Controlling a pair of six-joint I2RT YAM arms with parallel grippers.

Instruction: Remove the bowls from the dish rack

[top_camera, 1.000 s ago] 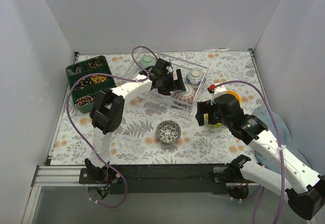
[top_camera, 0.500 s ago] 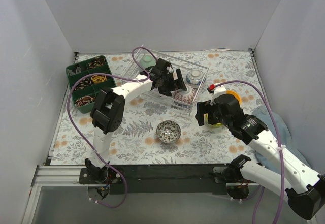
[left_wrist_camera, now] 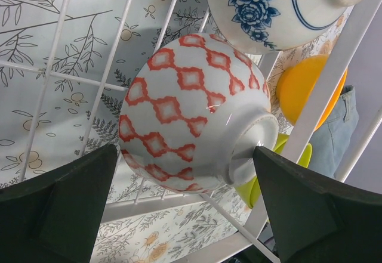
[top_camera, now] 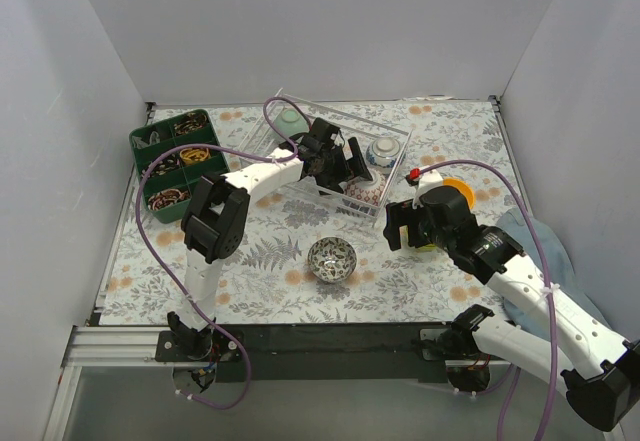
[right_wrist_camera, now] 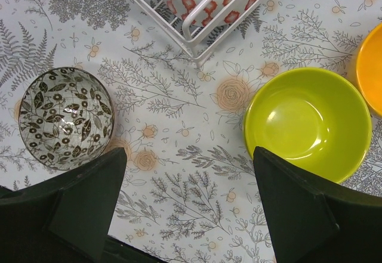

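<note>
The white wire dish rack (top_camera: pixel 300 166) holds a pale green bowl (top_camera: pixel 291 119), a blue-and-white bowl (top_camera: pixel 383 151) and a pink-patterned bowl (top_camera: pixel 366 190). My left gripper (top_camera: pixel 347 166) is inside the rack, open. In the left wrist view the pink-patterned bowl (left_wrist_camera: pixel 191 114) lies on its side between the spread fingers (left_wrist_camera: pixel 59 209), with the blue-and-white bowl (left_wrist_camera: pixel 274 6) just behind it. My right gripper (top_camera: pixel 405 226) is open and empty above the table. Below it sit a lime-yellow bowl (right_wrist_camera: pixel 307 123) and a dark leaf-patterned bowl (right_wrist_camera: pixel 64 117), outside the rack (right_wrist_camera: pixel 197 36).
An orange bowl (top_camera: pixel 457 189) sits on the table right of the rack, partly behind my right arm. A dark green compartmented tray (top_camera: pixel 172 161) stands at the left. A blue-grey cloth (top_camera: pixel 545 251) lies at the table's right edge. White walls close in three sides.
My left gripper has edged right and closer round the pink-patterned bowl, and the rack's near corner has shifted slightly. My right arm has barely moved.
</note>
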